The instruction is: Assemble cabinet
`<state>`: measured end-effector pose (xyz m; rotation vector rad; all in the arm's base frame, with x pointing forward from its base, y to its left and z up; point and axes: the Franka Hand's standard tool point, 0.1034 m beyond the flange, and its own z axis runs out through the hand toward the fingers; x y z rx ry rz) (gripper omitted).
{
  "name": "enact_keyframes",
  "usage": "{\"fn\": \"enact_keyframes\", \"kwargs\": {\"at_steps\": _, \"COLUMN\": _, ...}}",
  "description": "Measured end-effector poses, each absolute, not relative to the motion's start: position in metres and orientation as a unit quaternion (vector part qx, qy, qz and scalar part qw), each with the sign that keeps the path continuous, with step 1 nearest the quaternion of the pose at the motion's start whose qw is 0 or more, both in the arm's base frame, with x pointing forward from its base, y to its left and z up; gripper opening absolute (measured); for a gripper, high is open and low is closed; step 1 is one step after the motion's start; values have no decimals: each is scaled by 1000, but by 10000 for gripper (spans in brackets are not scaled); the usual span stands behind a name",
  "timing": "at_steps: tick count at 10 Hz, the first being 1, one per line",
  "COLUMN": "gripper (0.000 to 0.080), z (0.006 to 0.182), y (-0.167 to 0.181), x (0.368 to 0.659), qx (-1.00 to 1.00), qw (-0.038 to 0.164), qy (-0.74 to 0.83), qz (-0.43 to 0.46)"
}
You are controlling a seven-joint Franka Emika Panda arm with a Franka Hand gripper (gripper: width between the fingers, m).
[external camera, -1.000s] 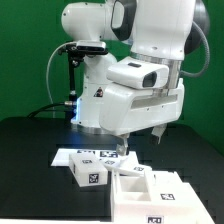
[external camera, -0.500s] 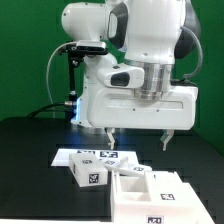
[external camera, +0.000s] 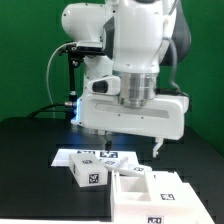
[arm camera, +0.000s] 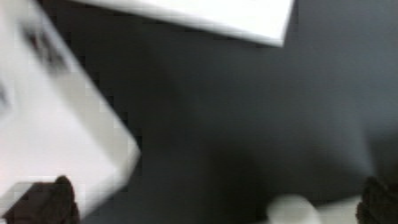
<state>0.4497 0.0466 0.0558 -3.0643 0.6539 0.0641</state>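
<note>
The cabinet (external camera: pixel 133 197), a large white box body with open compartments and a tag on its front, lies at the front of the exterior view's right. My gripper (external camera: pixel 129 146) hangs above the table behind it, wide open and empty, touching nothing. Its two dark fingers (external camera: pixel 155 148) point down. The wrist view is blurred by motion: the gripper (arm camera: pixel 214 205) shows only its dark fingertips (arm camera: pixel 45 202) far apart over the black table, with a blurred white shape (arm camera: pixel 54 110) to one side; I cannot tell which part it is.
A smaller white tagged box part (external camera: pixel 88 172) sits to the exterior view's left of the cabinet. The marker board (external camera: pixel 82 154) lies flat behind it. A flat white tagged panel (external camera: pixel 172 181) lies beside the cabinet. The robot's base (external camera: pixel 90 105) stands at the back.
The hand has turned about its wrist and shifted toward the exterior view's left. The fingers stay wide apart and empty. The parts on the table have not moved.
</note>
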Motion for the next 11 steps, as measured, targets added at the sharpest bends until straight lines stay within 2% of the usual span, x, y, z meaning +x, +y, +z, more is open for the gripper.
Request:
{"fn": "enact_keyframes", "kwargs": {"at_steps": 4, "gripper": 797, "z": 54, "y": 48, "x": 449, "qx": -973, "qw": 11, "qy": 228, "qz": 14}}
{"fn": "enact_keyframes", "kwargs": {"at_steps": 5, "gripper": 797, "z": 45, "y": 44, "x": 436, "qx": -968, "qw": 17, "qy": 251, "qz": -2}}
{"fn": "enact_keyframes", "kwargs": {"at_steps": 6, "gripper": 797, "z": 35, "y": 46, "x": 419, "qx": -967, "qw": 14, "qy": 254, "qz": 1}}
{"fn": "enact_keyframes", "kwargs": {"at_steps": 8, "gripper": 797, "z": 17, "y": 51, "x": 408, "qx": -966, "qw": 12, "qy": 258, "qz": -2}}
{"fn": "enact_keyframes", "kwargs": {"at_steps": 11, "gripper": 797, "z": 9, "y": 59, "x": 404, "qx": -966, "qw": 12, "qy": 258, "qz": 5}}
